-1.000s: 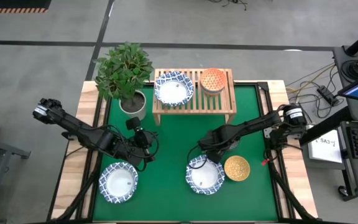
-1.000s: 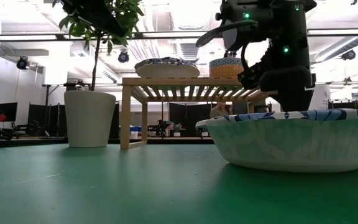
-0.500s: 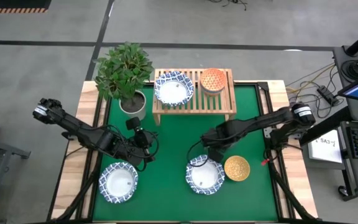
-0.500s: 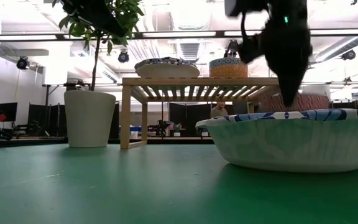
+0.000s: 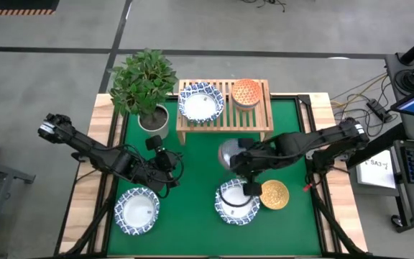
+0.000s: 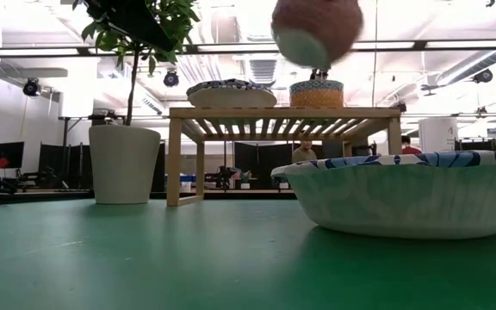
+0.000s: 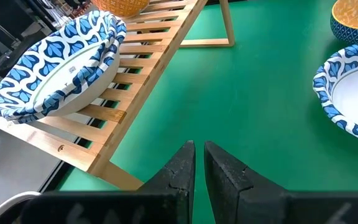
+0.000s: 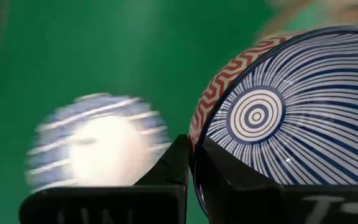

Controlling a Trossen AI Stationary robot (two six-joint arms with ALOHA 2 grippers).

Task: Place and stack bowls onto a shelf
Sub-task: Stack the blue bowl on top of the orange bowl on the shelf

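Observation:
My right gripper (image 5: 240,160) is shut on a small bowl (image 5: 229,153) with blue lines inside and a red zigzag outside. It holds the bowl in the air between the shelf (image 5: 225,122) and a wide white bowl (image 5: 237,202). On the low view the bowl (image 6: 317,30) shows high up, above the shelf top. A wide white bowl (image 5: 200,103) and an orange-red bowl (image 5: 247,92) rest on the shelf slats. A golden yellow bowl (image 5: 274,194) and another wide white bowl (image 5: 136,210) sit on the green mat. My left gripper (image 5: 169,175) hovers shut at centre-left. My right gripper pinches the small bowl's rim (image 8: 196,127), with one finger inside the bowl and one outside. The bowl is lifted clear of the table and tipped on its side, its inside turned toward my wrist.
A potted plant (image 5: 152,115) stands at the shelf's left end. Open green mat lies between the shelf and the near bowls. The shelf's middle slats (image 7: 143,62) are bare between its two bowls.
My right gripper dipped at the near white bowl and shut. It then rose and moved toward the shelf, carrying the small patterned bowl, which is now lifted clear and tipped. The wide white bowl stayed in place.

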